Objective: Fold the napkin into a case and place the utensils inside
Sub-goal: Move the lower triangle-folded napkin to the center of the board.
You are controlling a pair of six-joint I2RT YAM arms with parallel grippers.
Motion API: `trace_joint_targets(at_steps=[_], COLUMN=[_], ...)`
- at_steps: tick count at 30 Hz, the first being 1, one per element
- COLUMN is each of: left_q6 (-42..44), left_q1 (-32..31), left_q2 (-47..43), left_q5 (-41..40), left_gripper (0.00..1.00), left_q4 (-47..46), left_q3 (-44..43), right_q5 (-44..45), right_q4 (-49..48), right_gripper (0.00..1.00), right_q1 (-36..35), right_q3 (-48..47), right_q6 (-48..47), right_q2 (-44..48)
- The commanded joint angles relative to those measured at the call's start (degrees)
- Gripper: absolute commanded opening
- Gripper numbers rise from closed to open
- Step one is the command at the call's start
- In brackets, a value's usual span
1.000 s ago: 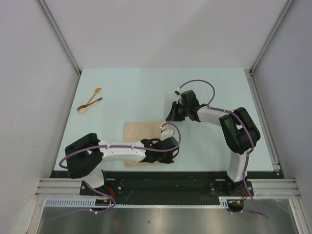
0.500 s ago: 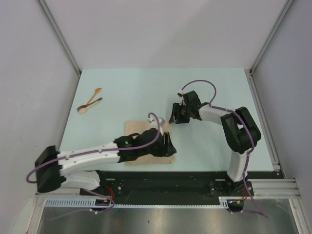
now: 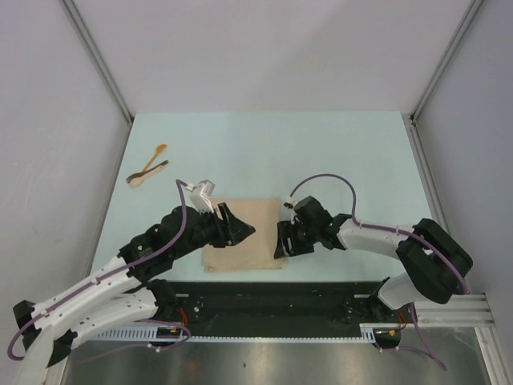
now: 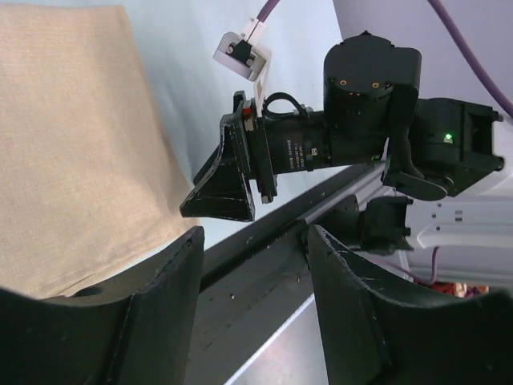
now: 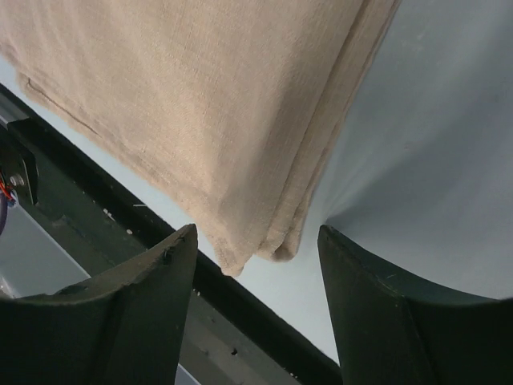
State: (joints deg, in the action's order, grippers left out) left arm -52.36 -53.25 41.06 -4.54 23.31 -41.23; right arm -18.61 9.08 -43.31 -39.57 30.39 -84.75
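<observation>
The beige napkin (image 3: 255, 250) lies folded in layers near the table's front edge. My left gripper (image 3: 245, 231) hovers open over its middle, fingers pointing right, nothing between them. In the left wrist view the napkin (image 4: 72, 144) fills the upper left and the left gripper (image 4: 255, 237) frames the black rail. My right gripper (image 3: 280, 239) is open at the napkin's right edge; in its wrist view the napkin's (image 5: 208, 104) near corner hangs just ahead of the right gripper's (image 5: 256, 237) spread fingers, untouched. The utensils, an orange-tan spoon (image 3: 158, 154) and a darker piece (image 3: 154, 168), lie crossed at far left.
The pale blue table (image 3: 337, 152) is walled by grey panels on both sides and the back. A black rail (image 3: 264, 293) runs along the front edge just below the napkin. Purple cables loop over both arms.
Both grippers went from shut to open. The left arm swung up and back from the napkin's front right to above its middle. The right gripper moved nearer, to the napkin's front right corner.
</observation>
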Motion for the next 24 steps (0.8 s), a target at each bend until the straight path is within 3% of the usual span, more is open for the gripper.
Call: trace_joint_targets(at_steps=[1,7,13,17,20,24], left_q6=[4.02,5.86,8.85,10.69,11.31,12.46], left_q1=[0.87,1.57,5.61,13.06,17.2,19.24], left_q2=[-3.09,-5.98,-5.55,-1.52,2.25,7.53], left_q5=[6.11,9.45,11.56,16.21,21.58,18.17], left_gripper=[0.6,0.6,0.64,0.66,0.65,0.65], left_q4=[-0.19,0.41,4.46,4.82,2.1,0.86], left_q3=[1.07,1.42,0.01,-0.16,0.8,-0.07], right_q5=[3.06,2.88,5.24,7.01,8.32,7.71], right_q4=[-4.24,-8.01,-7.68,-7.67,-8.46,-8.29], right_gripper=[0.66,0.51,0.19,0.03,0.0,0.0], right_q1=[-2.83,-3.62,-3.28,-0.64,3.31,10.77], right_q3=[1.95,2.22,1.34,3.27,5.64,7.75], right_q6=[5.2,6.17,7.14,7.93,6.96,3.63], right_q2=[3.54,-0.23,-5.33,-3.76,-1.13,0.81])
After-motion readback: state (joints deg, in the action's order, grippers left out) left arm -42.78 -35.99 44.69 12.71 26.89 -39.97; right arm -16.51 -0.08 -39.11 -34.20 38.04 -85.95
